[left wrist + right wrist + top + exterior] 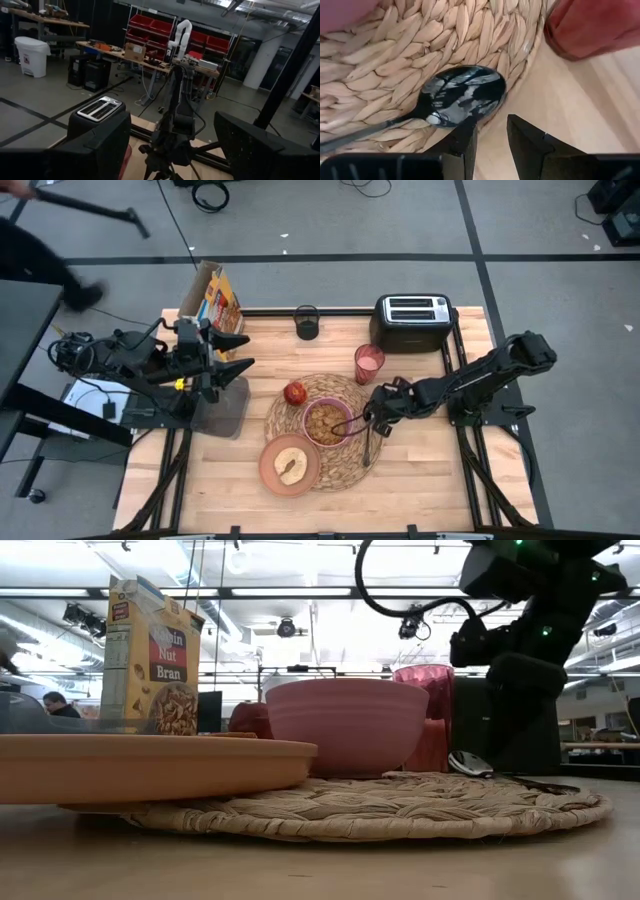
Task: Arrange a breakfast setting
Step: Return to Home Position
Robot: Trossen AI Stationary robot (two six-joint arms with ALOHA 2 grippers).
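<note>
Right gripper [490, 125], fingers narrowly parted, empty, is hovering over the shiny metal spoon [462, 95] — light, slick, probably best pinched mid-handle; left gripper [240, 352] is idling wide-fingered at nine o'clock.

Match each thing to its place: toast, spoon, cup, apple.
Things:
1. toast
2. spoon
3. cup
4. apple

Places:
A. on the table, by the toaster
B. on the mat, left of the bowl
C. on the plate
D. on the mat, right of the bowl

Pairs: 1-C, 2-D, 3-A, 4-B.
</note>
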